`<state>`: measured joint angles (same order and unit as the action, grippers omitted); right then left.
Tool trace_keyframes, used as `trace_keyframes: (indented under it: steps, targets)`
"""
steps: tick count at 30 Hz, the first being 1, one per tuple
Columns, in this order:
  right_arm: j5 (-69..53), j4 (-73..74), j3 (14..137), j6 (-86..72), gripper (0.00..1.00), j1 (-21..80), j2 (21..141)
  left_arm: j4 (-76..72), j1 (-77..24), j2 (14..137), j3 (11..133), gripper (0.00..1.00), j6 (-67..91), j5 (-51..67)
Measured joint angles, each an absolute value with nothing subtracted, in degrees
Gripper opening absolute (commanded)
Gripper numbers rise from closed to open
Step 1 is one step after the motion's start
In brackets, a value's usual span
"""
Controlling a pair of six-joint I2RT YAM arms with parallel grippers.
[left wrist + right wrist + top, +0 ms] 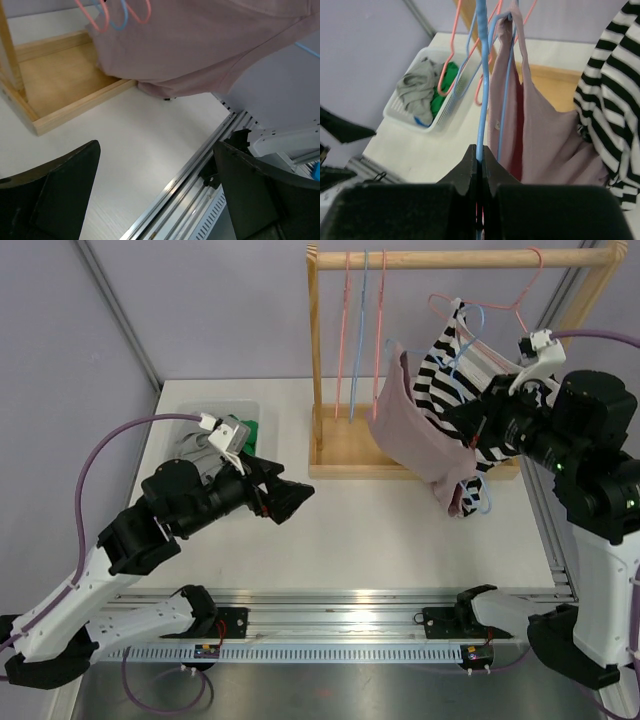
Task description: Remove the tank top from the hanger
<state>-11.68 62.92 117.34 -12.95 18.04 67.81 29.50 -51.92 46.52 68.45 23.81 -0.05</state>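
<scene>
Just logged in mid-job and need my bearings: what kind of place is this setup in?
Most likely a robotics lab test bench, not a home: a white table edged with aluminium rail, plain panel walls, and a tabletop wooden rack of hangers as a prop.

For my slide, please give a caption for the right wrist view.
Right gripper shut on the blue hanger carrying the pink tank top, basket behind.

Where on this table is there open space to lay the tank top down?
The widest bare stretch of table lies between the rack's wooden base and the near rail, right of the left gripper. Crowded: the far-left corner with the basket, and beneath the hanging tank top.
</scene>
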Motion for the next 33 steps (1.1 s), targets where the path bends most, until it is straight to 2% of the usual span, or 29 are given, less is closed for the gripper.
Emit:
trace_keyframes:
  steps: [6,13,20,21,24,25,27,28,31,33]
  targets:
    - [-20.01,63.00,106.15,-13.28,0.00,18.02,56.60,25.08,-61.87,51.11,73.23,0.99,21.37,-6.37]
    - [-31.22,63.31,92.75,-13.15,0.00,17.98,44.88,22.24,-71.59,61.14,80.18,0.99,17.50,-19.16]
    - [-37.47,62.67,87.74,-13.96,0.00,17.98,40.32,21.82,-75.22,68.97,81.49,0.89,16.45,-28.29]
    - [-38.17,62.35,87.53,-14.17,0.00,17.98,40.07,21.98,-75.24,69.67,81.49,0.76,16.47,-29.45]
    - [-40.45,60.99,86.83,-14.85,0.00,17.98,39.64,22.57,-75.22,70.70,81.28,0.63,16.43,-32.71]
    - [-40.82,60.66,86.61,-15.03,0.00,17.98,39.53,22.81,-75.22,70.81,81.28,0.56,16.36,-33.65]
    - [-41.56,60.36,86.52,-15.42,0.00,17.98,39.46,22.90,-75.22,70.94,81.28,0.40,16.27,-35.09]
    - [-41.85,60.03,86.52,-15.59,0.00,17.98,39.42,22.94,-75.22,71.02,81.28,0.27,16.25,-35.94]
    - [-42.87,59.05,86.54,-15.84,0.00,17.98,39.20,23.29,-74.87,71.37,81.28,0.00,16.40,-37.85]
    - [-42.78,58.98,86.70,-15.55,0.00,17.98,39.13,24.34,-74.50,71.61,81.28,0.00,16.62,-39.40]
